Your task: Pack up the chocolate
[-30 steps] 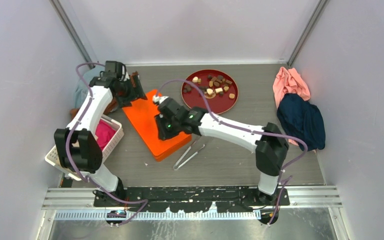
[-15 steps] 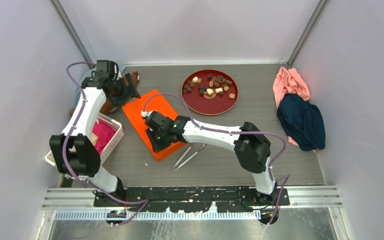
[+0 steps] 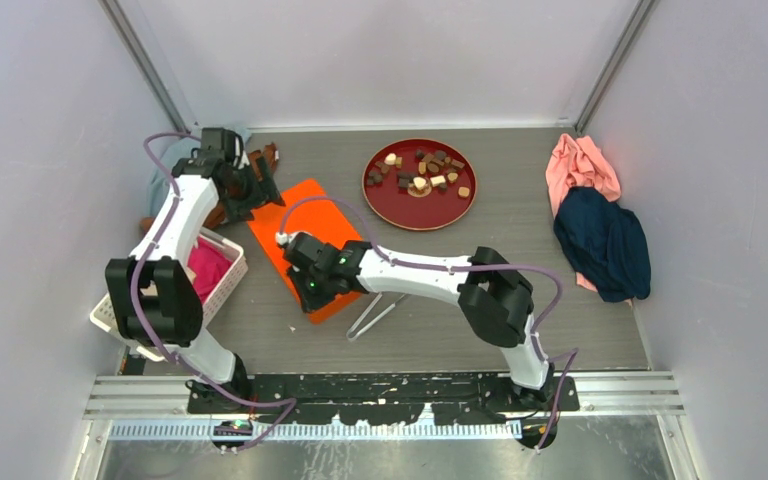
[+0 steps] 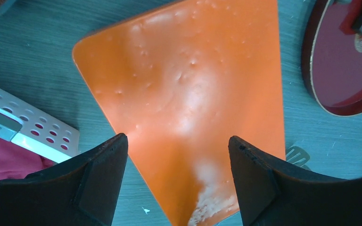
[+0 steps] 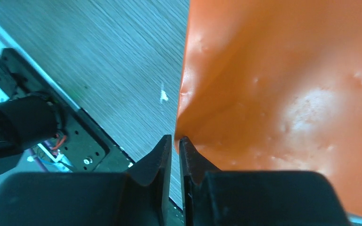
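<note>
pinching just a corner of the orange bag (image 4: 188, 94), your right gripper (image 5: 175, 139) could slip if you tug; left gripper (image 4: 176, 141) hangs open.

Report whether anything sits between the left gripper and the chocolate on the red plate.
Nothing solid does. The left gripper, open, hovers over the far end of the orange pouch; between that pouch and the red plate holding the chocolate lies only bare table. The right arm's purple cable arches near that stretch.
</note>
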`<state>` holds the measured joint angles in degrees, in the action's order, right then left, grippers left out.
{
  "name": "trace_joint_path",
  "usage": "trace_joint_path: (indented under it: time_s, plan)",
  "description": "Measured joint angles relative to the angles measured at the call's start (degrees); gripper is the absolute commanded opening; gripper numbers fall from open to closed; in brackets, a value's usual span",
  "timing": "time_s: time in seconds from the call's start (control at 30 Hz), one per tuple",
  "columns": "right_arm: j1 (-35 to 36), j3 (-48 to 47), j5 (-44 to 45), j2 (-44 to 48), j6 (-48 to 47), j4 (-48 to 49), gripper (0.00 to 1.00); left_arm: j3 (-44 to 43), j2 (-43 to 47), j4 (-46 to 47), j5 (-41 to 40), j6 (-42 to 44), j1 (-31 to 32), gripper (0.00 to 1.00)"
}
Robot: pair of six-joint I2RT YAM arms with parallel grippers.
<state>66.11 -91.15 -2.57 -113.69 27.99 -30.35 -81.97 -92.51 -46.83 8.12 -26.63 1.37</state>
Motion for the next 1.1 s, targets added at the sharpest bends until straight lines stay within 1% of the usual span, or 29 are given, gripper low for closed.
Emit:
trace_joint_path:
  time_s: [0.03, 0.1, 0.3, 0.43, 0.57, 0.7, 0.73, 0.9, 1.0, 1.1]
  plan:
    - [0.3, -0.2, -0.4, -1.5, 0.5, 0.2, 0.17, 0.5, -0.2, 0.0, 0.0, 0.0, 0.0, 0.79]
    - [0.3, -1.2, -0.7, -1.5, 0.4, 0.8, 0.16, 1.3, -0.6, 0.0, 0.0, 0.0, 0.0, 0.79]
    - [0.4, -1.2, 2.1, 0.0, -0.9, -3.2, 0.17, 1.1, -1.0, -0.2, -0.3, -0.1, -0.1, 0.79]
    - [-0.3, -1.5, 4.3, 5.1, -1.7, -4.8, 0.17, -4.3, -3.5, -1.2, -1.1, -0.2, -0.1, 0.76]
    - [-2.4, -1.6, 5.1, 10.2, -1.9, -4.5, 0.17, -7.7, -4.7, -0.4, -2.1, -1.4, -0.2, 0.68]
    - [-4.5, -1.0, 5.4, 11.9, -1.7, -3.8, 0.17, -7.8, -6.8, 0.7, -4.1, -2.1, 0.1, 0.52]
    - [-4.8, -0.5, 5.6, 11.9, -1.6, -3.8, 0.17, -7.1, -7.7, 1.4, -4.9, -2.2, 0.3, 0.5]
    - [-4.8, 2.1, 5.5, 11.8, -1.0, -4.5, 0.16, -2.7, -13.6, 3.0, -8.5, -2.9, 0.9, 0.44]
    - [-5.0, 2.2, 5.5, 11.8, -0.9, -4.4, 0.16, -4.5, -14.6, 3.2, -10.1, -3.0, 1.3, 0.44]
    - [-5.8, 2.9, 5.4, 12.0, -0.9, -4.1, 0.16, -4.7, -14.6, 1.5, -12.0, -2.9, 1.7, 0.45]
